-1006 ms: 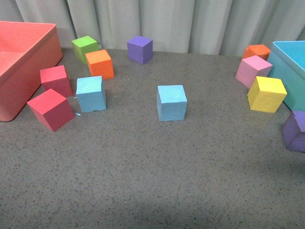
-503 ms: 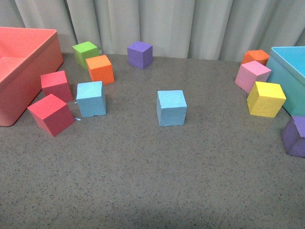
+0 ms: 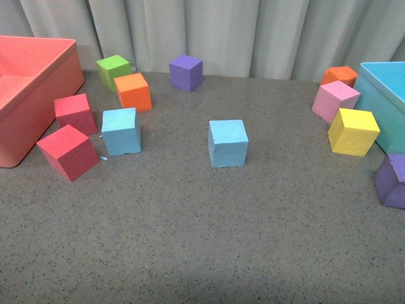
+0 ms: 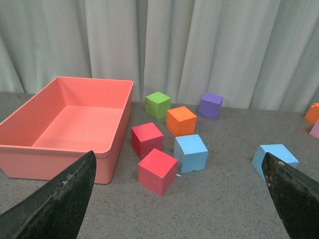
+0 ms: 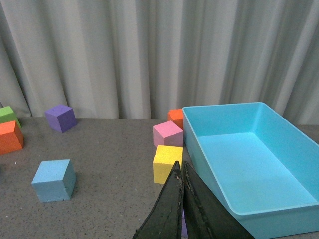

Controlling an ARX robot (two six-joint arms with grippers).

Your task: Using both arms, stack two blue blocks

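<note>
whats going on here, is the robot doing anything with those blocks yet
Nothing is being handled yet. The two blue blocks sit apart on the table: one beside the red cubes, the other alone in the middle. Neither is stacked or gripped. The left gripper is open, and the right gripper is shut and empty. Neither arm shows in the front view.
</note>
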